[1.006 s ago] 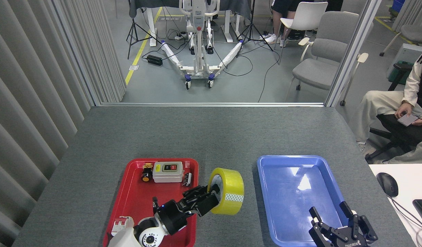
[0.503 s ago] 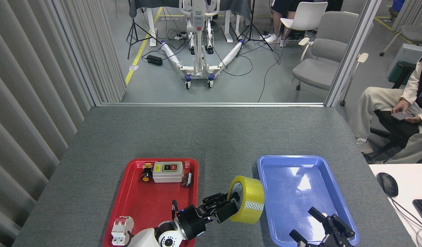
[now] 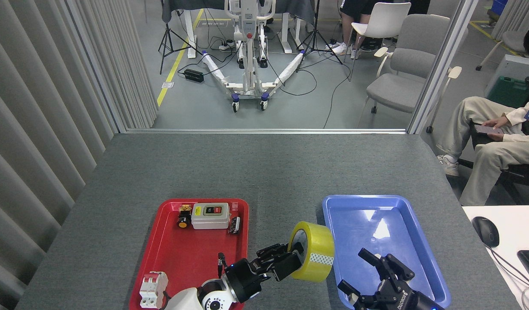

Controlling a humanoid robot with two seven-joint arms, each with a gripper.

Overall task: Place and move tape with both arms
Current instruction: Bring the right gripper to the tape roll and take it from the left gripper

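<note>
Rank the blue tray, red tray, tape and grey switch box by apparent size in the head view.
1. blue tray and red tray: look alike, so unranked.
2. tape, though it is held nearer the camera.
3. grey switch box.

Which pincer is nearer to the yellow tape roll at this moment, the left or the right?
Left. The left pincer is shut on the tape, one finger inside its core. The right pincer is open over the blue tray, apart from the roll on its left.
</note>
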